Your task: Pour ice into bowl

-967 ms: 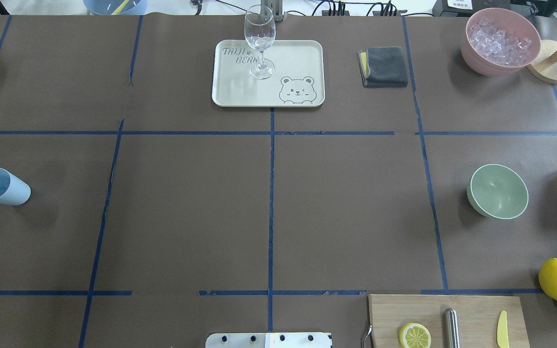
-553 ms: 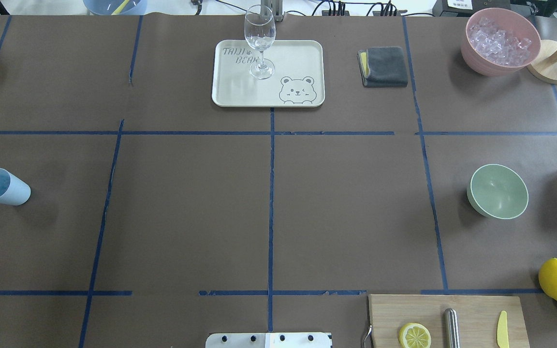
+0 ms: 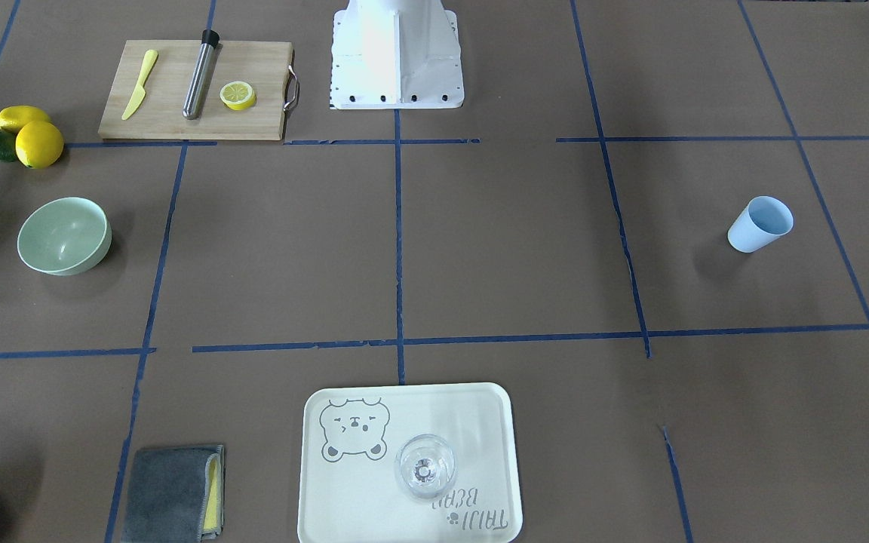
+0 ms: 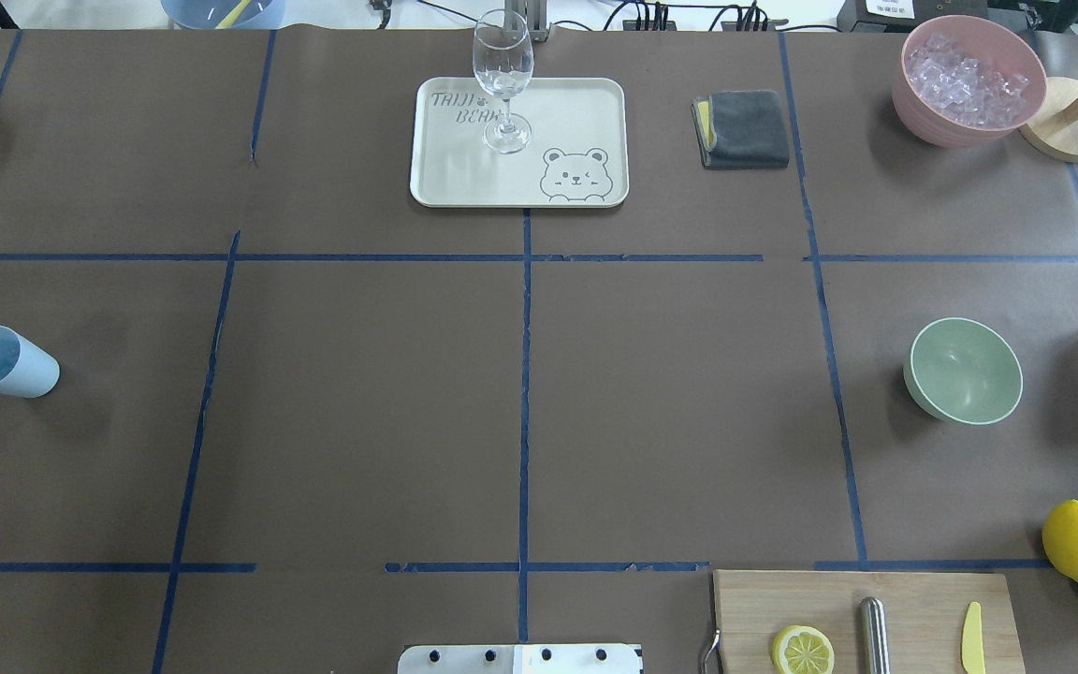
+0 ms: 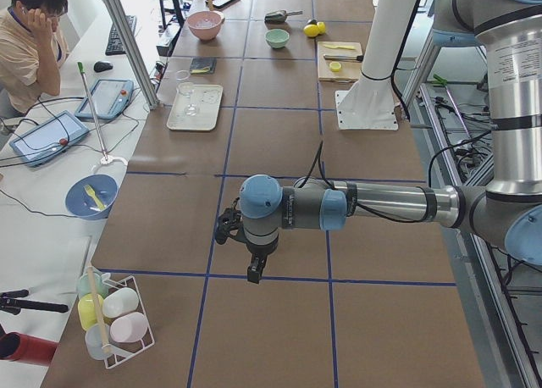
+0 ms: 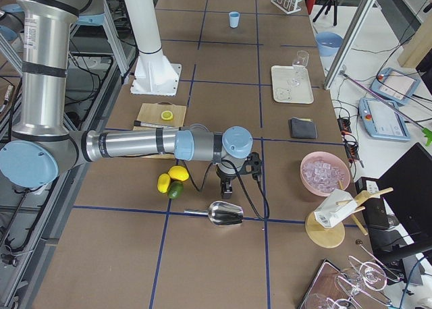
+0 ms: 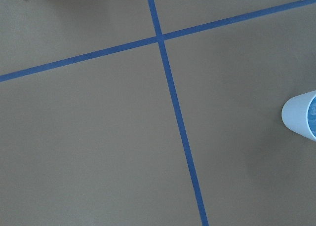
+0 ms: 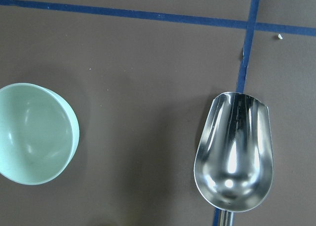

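I am hovering the right gripper point(image 6: 226, 186) by the scoop point(image 8: 234, 157). The bowl point(image 8: 34, 132) is sitting near, beside the jaws. Open or closed, I cannot tell. I am thinking: line up with the handle, go down slowly.

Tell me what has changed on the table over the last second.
Nothing visibly changed in the overhead view. The bowl, the blue cup, the glass on its tray and the pink container all sit where they were.
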Motion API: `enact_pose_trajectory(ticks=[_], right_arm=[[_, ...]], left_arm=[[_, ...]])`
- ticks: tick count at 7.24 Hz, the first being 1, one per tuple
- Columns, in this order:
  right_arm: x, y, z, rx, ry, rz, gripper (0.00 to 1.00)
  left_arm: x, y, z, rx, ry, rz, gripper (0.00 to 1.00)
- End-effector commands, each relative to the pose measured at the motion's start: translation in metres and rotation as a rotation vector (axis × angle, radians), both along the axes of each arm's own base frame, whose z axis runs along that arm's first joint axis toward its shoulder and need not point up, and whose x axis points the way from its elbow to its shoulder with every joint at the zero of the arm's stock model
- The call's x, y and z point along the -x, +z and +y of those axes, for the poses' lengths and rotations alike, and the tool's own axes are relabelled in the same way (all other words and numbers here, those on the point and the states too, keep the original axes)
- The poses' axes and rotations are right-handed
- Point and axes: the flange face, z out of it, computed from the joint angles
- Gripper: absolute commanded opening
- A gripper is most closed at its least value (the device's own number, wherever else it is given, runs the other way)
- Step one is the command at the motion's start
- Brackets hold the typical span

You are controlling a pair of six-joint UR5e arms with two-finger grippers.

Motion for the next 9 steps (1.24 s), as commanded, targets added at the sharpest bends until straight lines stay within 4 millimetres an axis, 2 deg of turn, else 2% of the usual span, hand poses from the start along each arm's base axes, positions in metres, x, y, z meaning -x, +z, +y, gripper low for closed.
enact_pose_trajectory(ticks=[1, 2, 3, 4, 5, 6, 7, 9], right_arm=[[0.003, -0.011, -0.006, -0.104, 0.001, -0.005, 1.0], [0.003, -0.012, -0.005, -0.044, 0.082, -0.001, 1.0], [0.015, -0.013, -0.004, -0.001, 0.142, 0.013, 1.0], [0.032, -0.009, 0.0, -0.052, 0.148, 0.065, 1.0], [0.062, -0.019, 0.0, -0.021, 0.198, 0.049, 0.95], [0.088, -0.015, 0.019, -0.031, 0.215, 0.026, 0.96], [0.126, -0.025, 0.025, -0.014, 0.257, 0.049, 0.93], [0.16, -0.032, 0.035, -0.008, 0.226, 0.016, 0.89]], left_arm=[[0.0, -0.004, -0.003, -0.007, -0.001, 0.001, 1.0], [0.0, -0.005, -0.004, -0.011, -0.001, 0.001, 1.0], [0.0, -0.006, -0.004, -0.01, 0.001, 0.003, 1.0], [0.0, -0.007, -0.004, -0.012, 0.001, 0.003, 1.0], [0.0, -0.006, -0.004, -0.012, 0.001, 0.001, 1.0], [0.0, -0.007, -0.004, -0.013, 0.001, 0.001, 1.0], [0.0, -0.006, -0.004, -0.01, 0.001, 0.001, 1.0], [0.0, -0.005, -0.003, -0.007, -0.001, 0.001, 1.0]])
